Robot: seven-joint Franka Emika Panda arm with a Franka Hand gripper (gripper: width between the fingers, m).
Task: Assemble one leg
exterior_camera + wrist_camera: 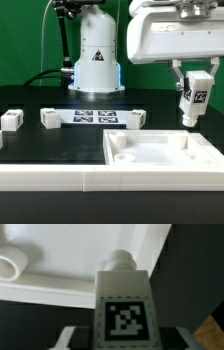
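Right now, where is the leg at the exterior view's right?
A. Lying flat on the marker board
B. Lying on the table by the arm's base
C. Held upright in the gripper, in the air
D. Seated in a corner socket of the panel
C: the gripper is shut on the leg, which hangs upright above the panel without touching it. In the wrist view its peg end sits apart from the socket.

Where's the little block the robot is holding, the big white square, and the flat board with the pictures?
leg (196, 97): exterior view, on its black-and-white marker face.
panel (165, 154): exterior view, on its flat middle.
marker board (95, 117): exterior view, on its middle tags.
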